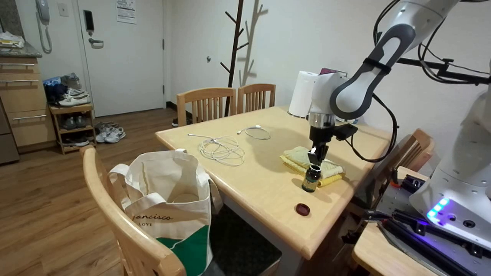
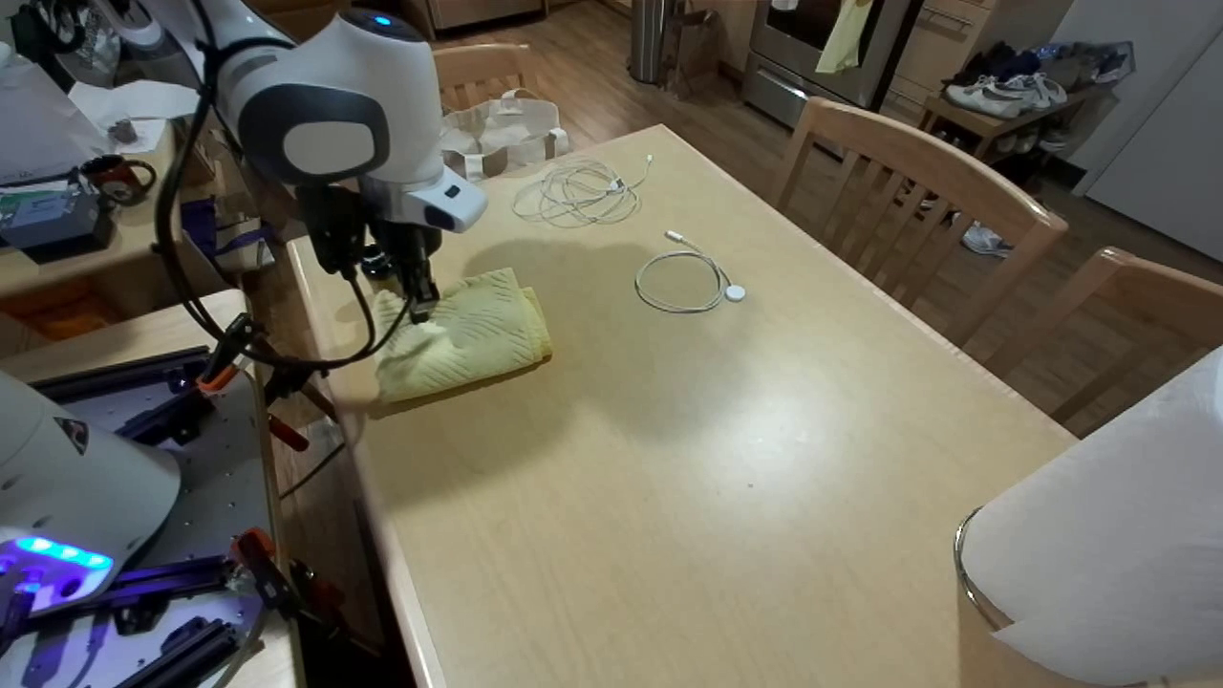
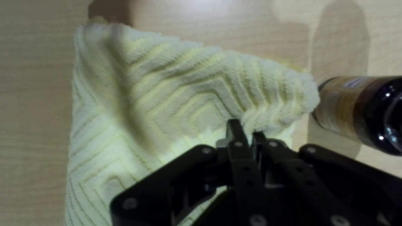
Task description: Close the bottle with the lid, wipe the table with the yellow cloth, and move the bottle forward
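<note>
One bottle (image 1: 310, 179), dark and labelled, stands upright on the table (image 1: 264, 168), its mouth uncovered. Just beside it is the cloth (image 2: 473, 334), yellow, ribbed and folded into a pad; the wrist view shows one corner right up at the bottle's outline, but whether the two touch is unclear. The lid (image 1: 302, 209), dark red, lies on the table near the bottle and apart from it, towards the corner.

The gripper (image 3: 246, 129) points down onto the cloth. Its fingers stand almost together, a slim gap between the tips, and creases in the cloth run in to them: they have a pinch of it. In an exterior view the arm (image 2: 334, 143) hangs over that end of the table, and the gripper hides much of the bottle.

Well apart from these lie a tangled cable (image 1: 218, 142) and a smaller looped cable (image 2: 680, 311) with a round white end. A paper roll (image 2: 1108, 535) stands on the table in both exterior views. A canvas bag (image 1: 167, 209) sits on a chair (image 1: 107, 211) beside the table; two more chairs (image 1: 207, 93) stand near a coat stand (image 1: 234, 53).
</note>
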